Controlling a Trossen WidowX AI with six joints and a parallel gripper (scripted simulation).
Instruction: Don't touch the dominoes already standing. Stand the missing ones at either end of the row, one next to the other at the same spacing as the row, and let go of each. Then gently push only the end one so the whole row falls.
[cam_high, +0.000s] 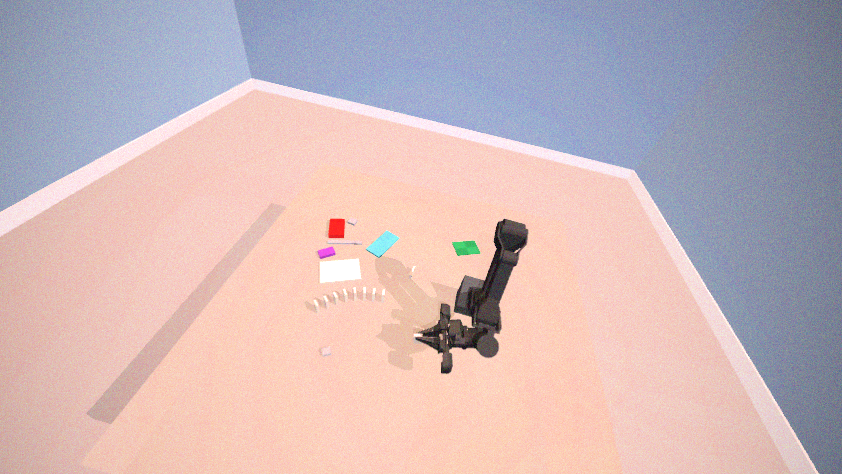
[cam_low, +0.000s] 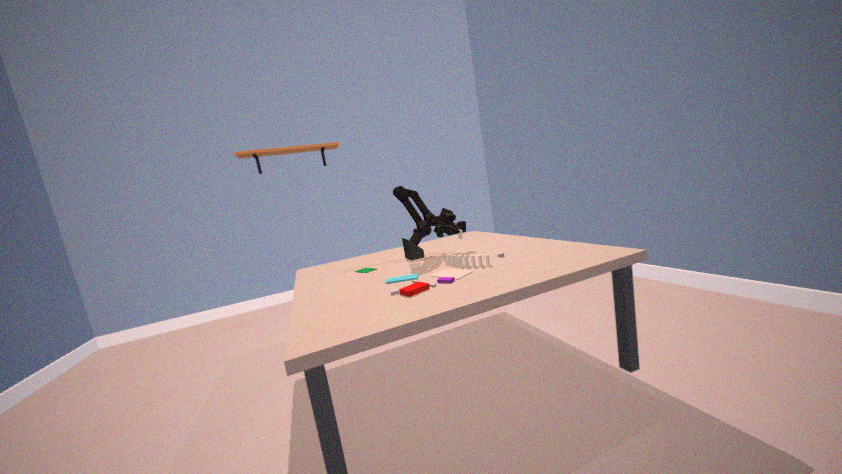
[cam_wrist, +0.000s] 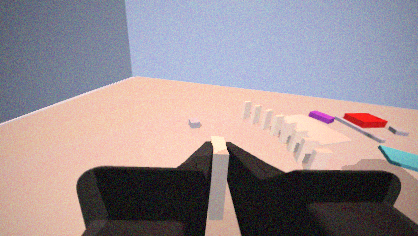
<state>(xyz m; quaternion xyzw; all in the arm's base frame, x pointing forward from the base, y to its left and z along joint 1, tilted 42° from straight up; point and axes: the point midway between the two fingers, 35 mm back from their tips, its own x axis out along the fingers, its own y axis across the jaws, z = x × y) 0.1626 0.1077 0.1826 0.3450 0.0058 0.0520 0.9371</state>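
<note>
Domino row: As we read the top view from left to right, we count eight pale dominoes (cam_high: 354, 293) (cam_low: 471, 260) (cam_wrist: 267, 119) standing in a shallow curve.
Purple block: We find it (cam_high: 326, 252) (cam_low: 445, 280) (cam_wrist: 321, 117) lying beyond the row, near the white sheet (cam_high: 339, 270) (cam_wrist: 312, 128).
Small grey piece: We note it (cam_high: 325, 351) (cam_low: 500, 254) (cam_wrist: 194, 124) on the opposite side of the row, well apart from it.
Red block: We record it (cam_high: 336, 228) (cam_low: 414, 289) (cam_wrist: 365, 120) lying beyond the purple one.
Cyan slab: We see it (cam_high: 382, 243) (cam_low: 402, 278) (cam_wrist: 400, 157) lying flat, right of the sheet.
Loose domino: We place it (cam_high: 413, 269) between slab and arm; its posture we cannot tell.
Gripper: We find the pincer (cam_high: 418, 336) (cam_low: 459, 230) (cam_wrist: 217, 147) clenched on one domino (cam_high: 417, 335) (cam_low: 460, 234) (cam_wrist: 217, 185), raised above the table (cam_low: 559, 259) and apart from the row.
Green patch: We log it (cam_high: 466, 247) (cam_low: 365, 270) flat, near the arm (cam_high: 499, 276) (cam_low: 412, 206).
</note>
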